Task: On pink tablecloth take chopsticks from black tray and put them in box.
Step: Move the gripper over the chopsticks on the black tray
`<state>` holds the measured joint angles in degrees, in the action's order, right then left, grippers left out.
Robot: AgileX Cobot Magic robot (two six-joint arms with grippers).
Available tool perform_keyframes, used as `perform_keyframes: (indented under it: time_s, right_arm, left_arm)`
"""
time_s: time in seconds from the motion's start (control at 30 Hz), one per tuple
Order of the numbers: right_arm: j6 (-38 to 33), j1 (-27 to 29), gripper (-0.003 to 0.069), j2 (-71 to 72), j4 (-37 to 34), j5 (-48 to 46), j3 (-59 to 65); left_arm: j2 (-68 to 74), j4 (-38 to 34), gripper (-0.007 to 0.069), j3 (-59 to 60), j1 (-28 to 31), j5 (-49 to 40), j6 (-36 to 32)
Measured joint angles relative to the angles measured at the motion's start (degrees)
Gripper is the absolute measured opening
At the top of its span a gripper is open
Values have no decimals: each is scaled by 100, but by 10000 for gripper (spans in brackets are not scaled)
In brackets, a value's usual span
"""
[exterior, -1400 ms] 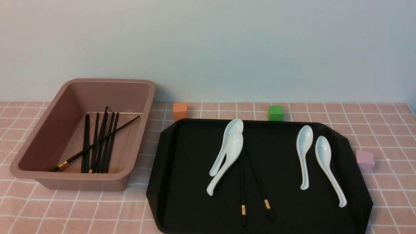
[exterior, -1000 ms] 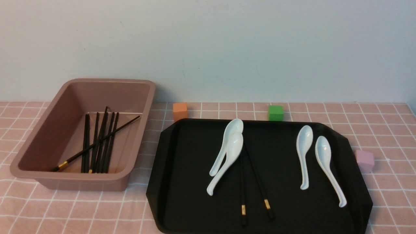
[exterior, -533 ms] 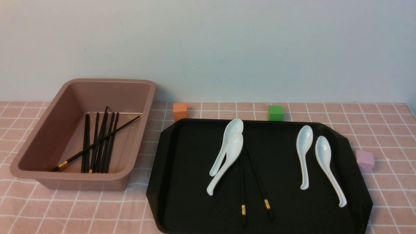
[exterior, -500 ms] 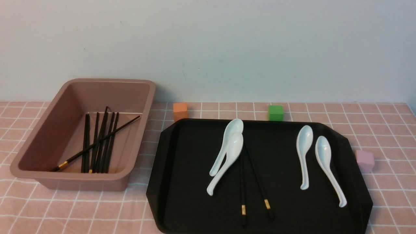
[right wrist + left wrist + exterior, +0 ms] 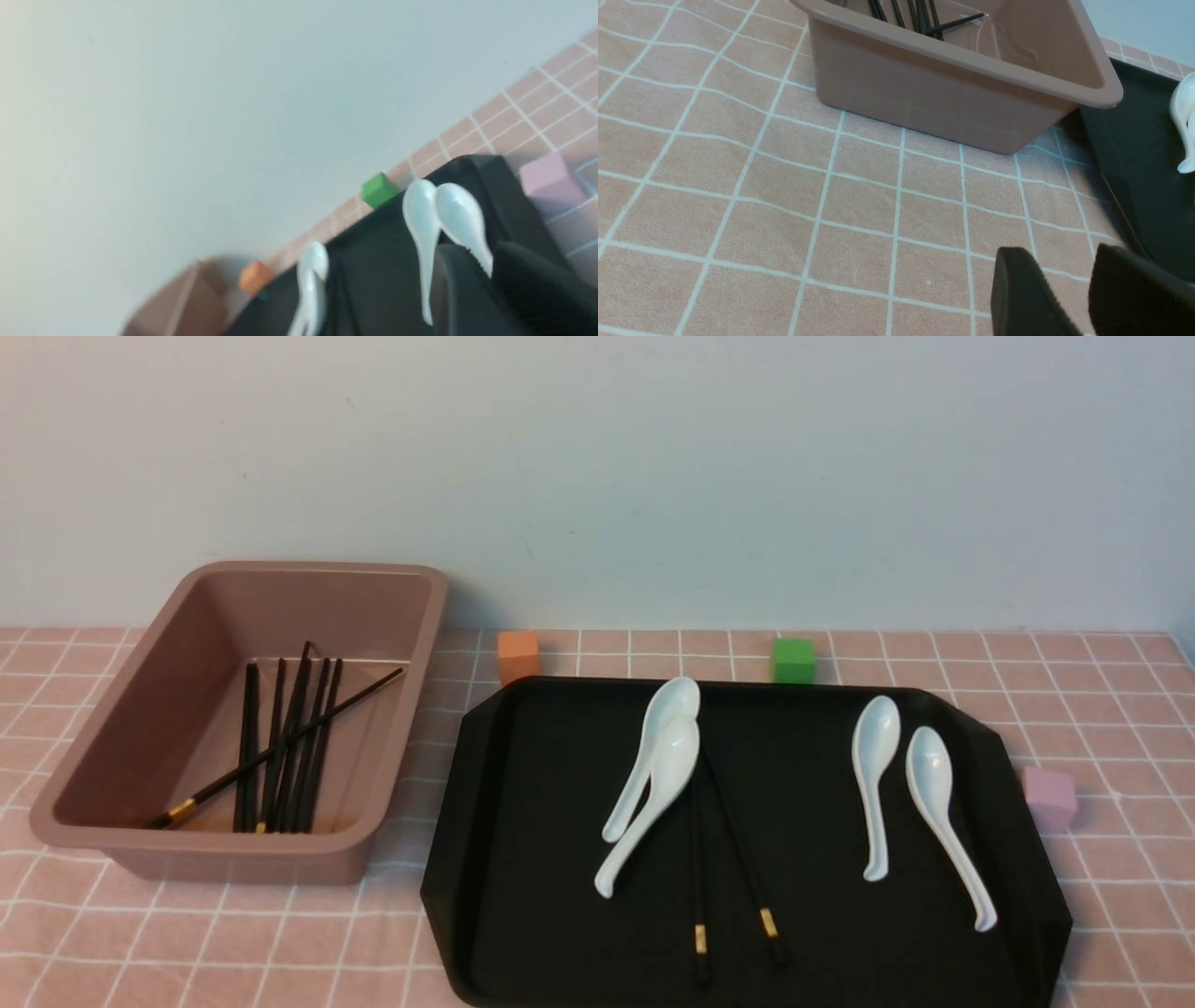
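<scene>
Saw left claw (image 5: 1059,254) and right claw (image 5: 477,252) only in wrist views, tips apart on each.
Found two chopsticks (image 5: 697,868) on black tray (image 5: 560,943), gold bands clear from the front; spotted more chopsticks (image 5: 252,762) inside box (image 5: 233,869), also in left wrist view.

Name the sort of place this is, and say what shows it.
Probably a staged robot test table rather than a real kitchen: small coloured blocks, like the green cube, stand around a black tray, and a gridded pink tablecloth runs up to a plain wall.
</scene>
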<state>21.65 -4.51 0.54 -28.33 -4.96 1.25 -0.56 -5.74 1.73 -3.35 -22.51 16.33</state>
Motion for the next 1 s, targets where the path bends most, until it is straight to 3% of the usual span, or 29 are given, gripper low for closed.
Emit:
perform_keyframes:
  time_s: [0.1, 0.23, 0.27, 0.37, 0.53, 0.73, 0.87, 1.0]
  right_arm:
    - [13, 0, 110, -100, -109, -844, -377]
    - [-843, 0, 27, -1112, 82, -2288, -1614]
    - [-908, 0, 27, -1112, 95, -2288, -1681]
    - [-1881, 0, 0, -2472, 402, -3531, -2892]
    - [-2271, 0, 0, -4359, 1054, -4763, -4020]
    - [-2165, -293, 0, -6391, 1358, -4999, -4785]
    - [-1986, -1006, 0, -7484, 1381, -4988, -5268]
    - [-1286, -2036, 4, -8553, 1979, -4814, -6009]
  left_arm:
    - [0, 0, 239, 0, 0, 0, 0]
    - [0, 0, 239, 0, 0, 0, 0]
    - [0, 0, 239, 0, 0, 0, 0]
    - [0, 0, 239, 0, 0, 0, 0]
    - [0, 0, 239, 0, 0, 0, 0]
    - [0, 0, 239, 0, 0, 0, 0]
    - [0, 0, 239, 0, 0, 0, 0]
    - [0, 0, 239, 0, 0, 0, 0]
